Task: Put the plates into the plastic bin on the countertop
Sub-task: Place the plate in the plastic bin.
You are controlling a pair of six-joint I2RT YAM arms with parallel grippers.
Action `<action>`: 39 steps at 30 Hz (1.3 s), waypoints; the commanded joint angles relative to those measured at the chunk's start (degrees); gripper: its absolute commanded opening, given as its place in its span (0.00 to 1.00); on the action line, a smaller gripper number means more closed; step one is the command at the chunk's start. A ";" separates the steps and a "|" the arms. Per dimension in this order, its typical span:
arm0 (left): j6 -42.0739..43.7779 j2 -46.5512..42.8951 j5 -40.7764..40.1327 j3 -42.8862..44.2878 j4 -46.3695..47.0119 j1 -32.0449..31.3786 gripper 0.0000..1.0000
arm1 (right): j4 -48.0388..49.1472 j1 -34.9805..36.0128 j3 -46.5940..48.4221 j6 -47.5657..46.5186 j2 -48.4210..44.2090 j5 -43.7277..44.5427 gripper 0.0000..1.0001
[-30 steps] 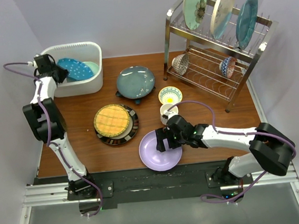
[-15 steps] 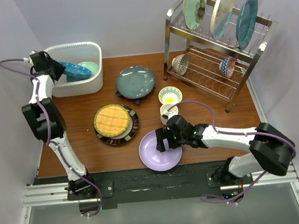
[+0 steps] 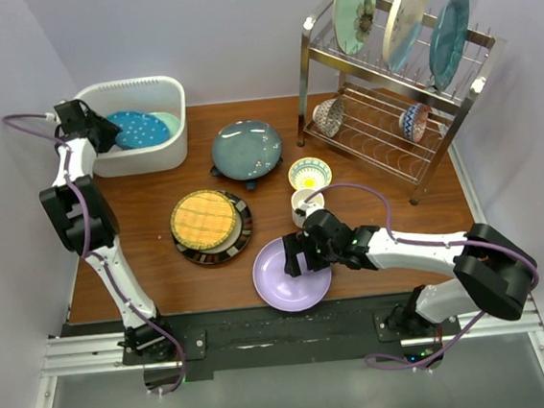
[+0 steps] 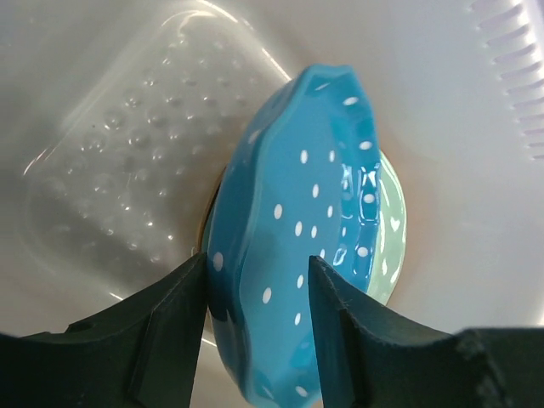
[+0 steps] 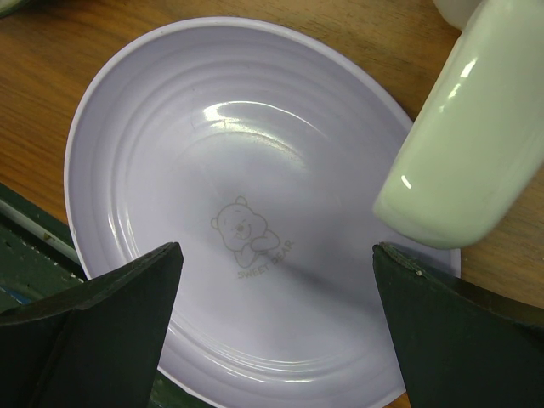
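Letting go: the blue dotted plate (image 3: 138,128) is down in the plastic bin (image 3: 145,83).

We see the left gripper (image 4: 255,280) with its fingers spread partway, wider than a second ago, straddling the plate's near rim (whether they still brush it we cannot tell). The plate, tipped up half a second back, now lies flat on the pale green plate (image 3: 170,123) inside the bin at the far left of the surface (image 3: 149,225). We judge that delivery done, bar the arm backing out. The right gripper (image 5: 276,263) has not moved: its fingers stand at their widest either side of the lilac plate (image 3: 284,282), holding nothing. We take that plate as next, with the yellow-centred plate (image 3: 209,224) and the dark teal plate (image 3: 245,149) waiting.
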 commanded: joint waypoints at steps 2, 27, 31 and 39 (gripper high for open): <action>1.20 0.48 2.13 2.03 -0.08 1.47 0.54 | -0.73 0.09 0.92 -0.47 0.16 -0.10 0.99; 16.24 -4.60 -7.10 1.08 -6.25 1.74 0.64 | 0.23 0.18 1.80 -0.47 1.92 -2.03 0.99; 14.12 -8.12 -2.36 -0.78 -1.85 1.56 0.67 | -0.03 0.18 1.80 -0.39 1.83 -1.94 0.99; 11.49 -13.66 6.96 -0.51 2.02 1.56 0.77 | -0.03 0.09 1.63 -0.30 1.39 -1.94 0.99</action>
